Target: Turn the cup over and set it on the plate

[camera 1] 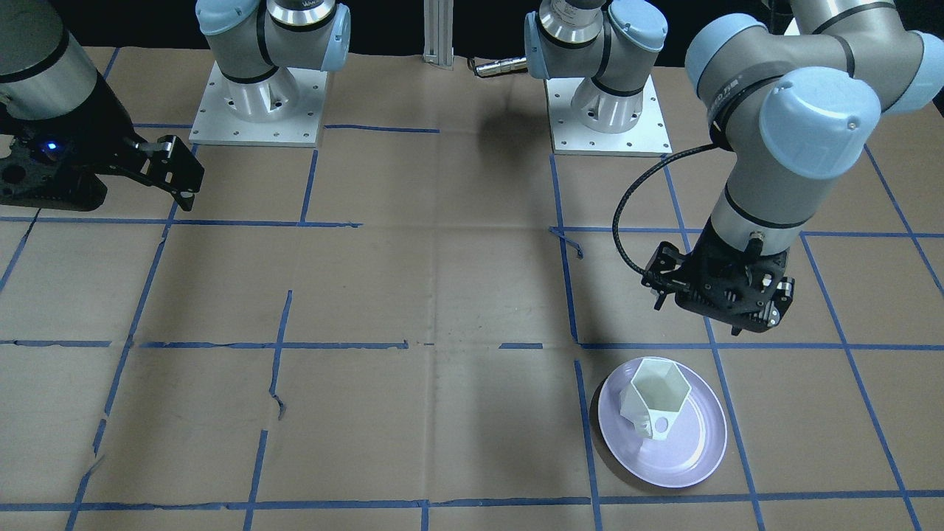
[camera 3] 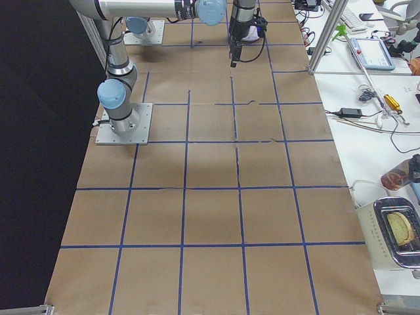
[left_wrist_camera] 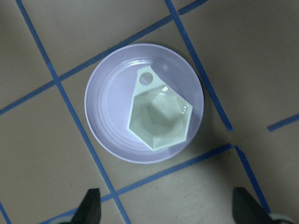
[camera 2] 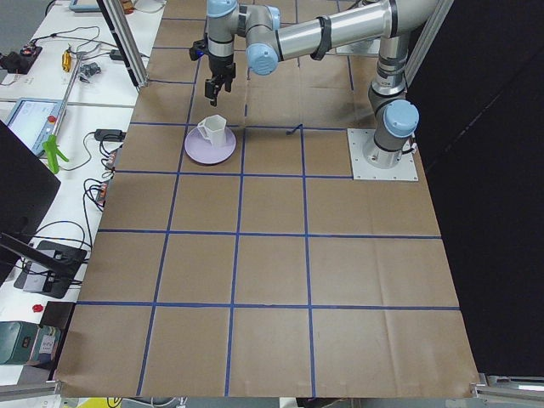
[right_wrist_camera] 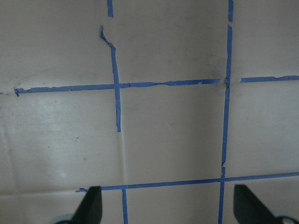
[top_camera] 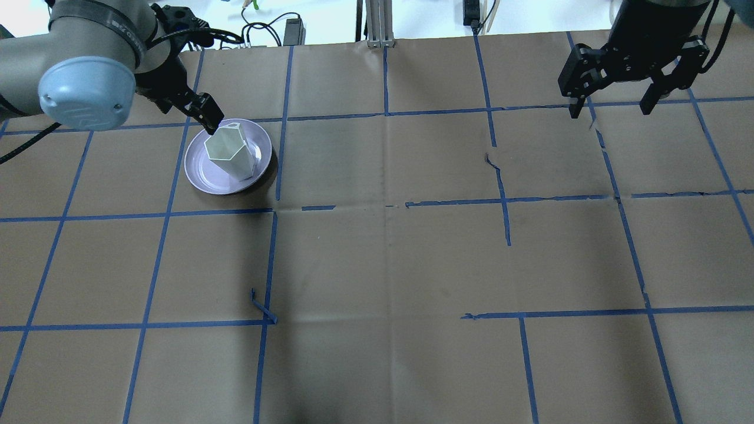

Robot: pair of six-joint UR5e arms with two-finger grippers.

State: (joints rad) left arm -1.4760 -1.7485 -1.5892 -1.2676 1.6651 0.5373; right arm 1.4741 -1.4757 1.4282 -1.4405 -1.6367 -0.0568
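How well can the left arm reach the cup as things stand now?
Probably yes. The left tool hangs open, above and a little beside the cup, which stands upright on the plate. Nothing shows between them.

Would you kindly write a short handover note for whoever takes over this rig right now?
Left gripper: open, empty, above the plate, clear of the cup.
Right gripper: open, empty, over the table, far from the plate.
Cup: stands mouth up on the plate, slightly off its centre.
Done: the flip and the placing both look complete.
Left: probably nothing but parking the arms.
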